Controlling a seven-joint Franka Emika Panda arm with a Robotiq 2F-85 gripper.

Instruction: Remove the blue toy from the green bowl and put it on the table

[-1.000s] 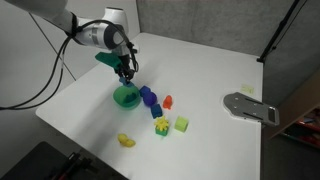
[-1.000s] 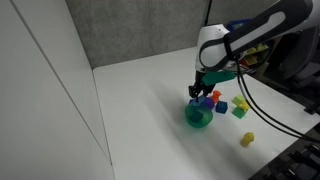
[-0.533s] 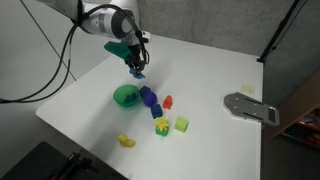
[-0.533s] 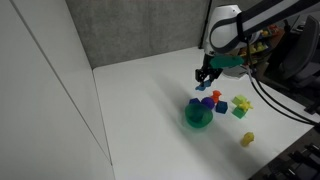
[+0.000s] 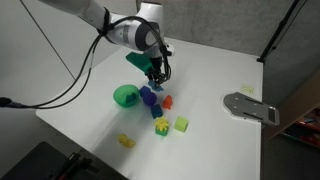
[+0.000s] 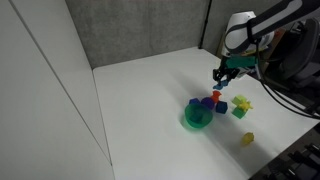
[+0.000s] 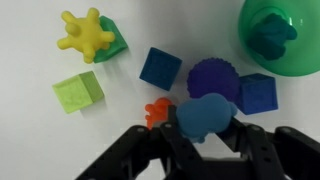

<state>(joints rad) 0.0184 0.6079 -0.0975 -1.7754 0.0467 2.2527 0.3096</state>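
White table (image 5: 225, 75), in an exterior view: gripper (image 5: 156, 76) hangs beside the bowl (image 5: 125, 97), above the blocks (image 5: 148, 97). In an exterior view: wide bare tabletop beyond the bowl (image 6: 198, 118), edges well off. Wrist view: jaws clamped on the blue toy (image 7: 205, 115), outside the bowl. Removal looks done; set-down remains, clear of the blocks.

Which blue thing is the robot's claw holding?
The pale blue toy, pinched in the gripper. The dark blue blocks lie loose on the table.
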